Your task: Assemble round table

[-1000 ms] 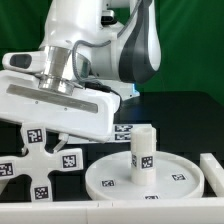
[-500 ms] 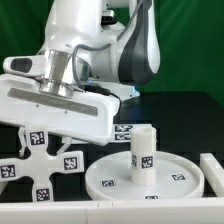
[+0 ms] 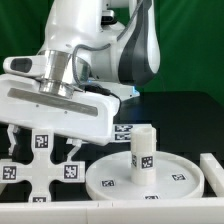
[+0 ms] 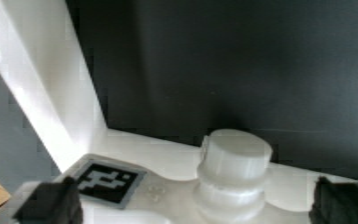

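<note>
The white cross-shaped base (image 3: 44, 165) lies at the exterior view's left, its tagged arms squared to the table edge. My gripper (image 3: 42, 146) hangs right over it, jaws wide apart, one dark finger on each side. In the wrist view the base's round hub (image 4: 238, 160) and one tag (image 4: 105, 180) sit between the fingertips (image 4: 51, 202), and my gripper (image 4: 197, 200) looks open around them. The rimmed round disc (image 3: 180, 178) lies at the exterior view's right with the short post (image 3: 144, 152) standing upright at its middle.
A white border rail (image 3: 212, 170) runs along the exterior view's right edge and another along the front (image 3: 110, 212). The robot arm fills the upper left. A tagged marker board (image 3: 124, 130) shows behind the post.
The base has turned from a tilted pose to a squared one and sits slightly lower. The fingers now stand wider apart beside it. Disc and post have not moved.
</note>
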Controlling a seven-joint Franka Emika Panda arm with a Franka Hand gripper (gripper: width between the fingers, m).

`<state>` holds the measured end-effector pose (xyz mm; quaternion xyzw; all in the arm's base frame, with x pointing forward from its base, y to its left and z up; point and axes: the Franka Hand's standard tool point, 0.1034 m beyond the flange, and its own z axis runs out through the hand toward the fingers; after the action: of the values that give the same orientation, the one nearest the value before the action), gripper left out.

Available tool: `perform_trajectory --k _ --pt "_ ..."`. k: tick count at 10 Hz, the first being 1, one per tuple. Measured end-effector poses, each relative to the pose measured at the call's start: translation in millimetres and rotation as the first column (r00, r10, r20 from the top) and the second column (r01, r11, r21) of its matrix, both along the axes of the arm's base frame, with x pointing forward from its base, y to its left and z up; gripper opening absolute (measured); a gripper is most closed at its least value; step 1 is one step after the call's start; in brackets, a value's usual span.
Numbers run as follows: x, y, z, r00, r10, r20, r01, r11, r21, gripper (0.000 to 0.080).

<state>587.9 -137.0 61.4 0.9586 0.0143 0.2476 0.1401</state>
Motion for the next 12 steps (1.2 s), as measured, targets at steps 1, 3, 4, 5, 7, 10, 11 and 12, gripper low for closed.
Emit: perform_trajectory --k 1,3,4,5,7,10,11,12 --pt "0.0 0.0 0.0 1.0 0.0 0.0 0.0 1.0 0.0 0.0649" --pt "-2.4 2.2 7.2 1.0 -0.003 -0.014 0.003 1.0 0.021 0.0649" --pt "-10.3 3.2 18.4 1.0 -0.009 -0.027 0.01 0.999 0.043 0.0649" --pt "-18.0 5.2 26.0 0.999 -0.013 -0.038 0.015 0.998 0.061 0.0649" --pt "-23.9 11.6 37.7 0.998 -0.014 -0.061 0.02 0.995 0.1 0.0649" --pt "-7.3 8.3 44.9 0.99 -0.007 -0.141 0.031 0.985 0.169 0.0649" --pt "-2.1 5.7 41.6 0.992 -0.008 -0.128 0.028 0.988 0.154 0.0649" --pt "-2.8 6.0 40.5 0.991 -0.008 -0.131 0.028 0.988 0.154 0.0649"
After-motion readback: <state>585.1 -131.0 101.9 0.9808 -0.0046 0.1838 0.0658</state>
